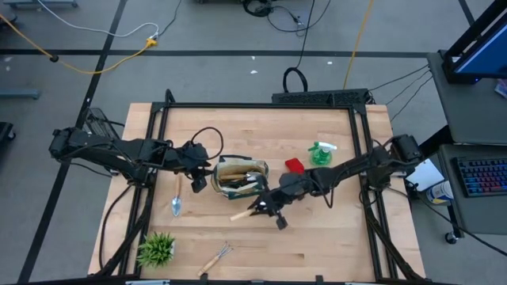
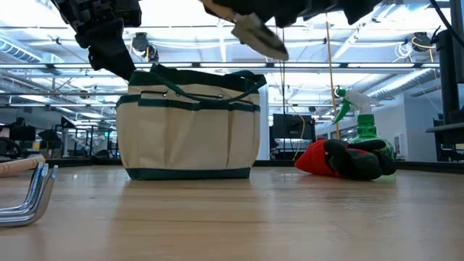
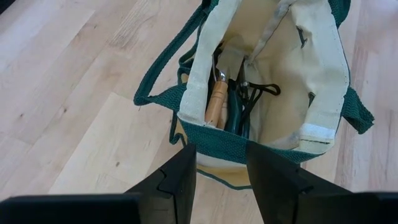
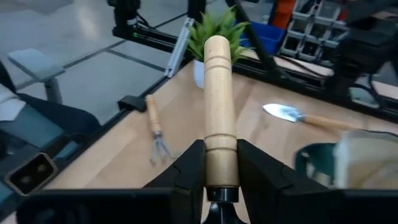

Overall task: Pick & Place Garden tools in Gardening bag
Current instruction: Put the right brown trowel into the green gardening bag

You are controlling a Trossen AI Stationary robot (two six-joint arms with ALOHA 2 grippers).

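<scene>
Right hand (image 4: pixel 221 180) is clamped on a pale turned-wood tool handle (image 4: pixel 219 112), fingers (image 4: pixel 189 171) pressing either side of it, and from above that hand (image 1: pixel 265 207) is beside the near edge of the bag with the handle (image 1: pixel 240 214) poking out toward the table's front. From table height the tool's grey metal blade (image 2: pixel 259 35) hangs in the air above the bag's rim. The left hand (image 3: pixel 219 177) has its fingers spread with nothing between them, hovering just over the end wall of the small cream canvas bag with dark green trim (image 3: pixel 323 81). Inside lie a wooden-handled tool (image 3: pixel 217 102) and some dark-handled things, hard to tell apart. The bag (image 1: pixel 240 176) stands upright mid-tabletop (image 1: pixel 333 237). To the right of it sit red-and-black gloves (image 2: pixel 341 159) and a green spray bottle (image 2: pixel 365 127). A metal trowel with wooden handle (image 1: pixel 177 198) and a small wooden-handled rake (image 1: pixel 215 256) lie on the tabletop, near a little green potted plant (image 1: pixel 156 248).
</scene>
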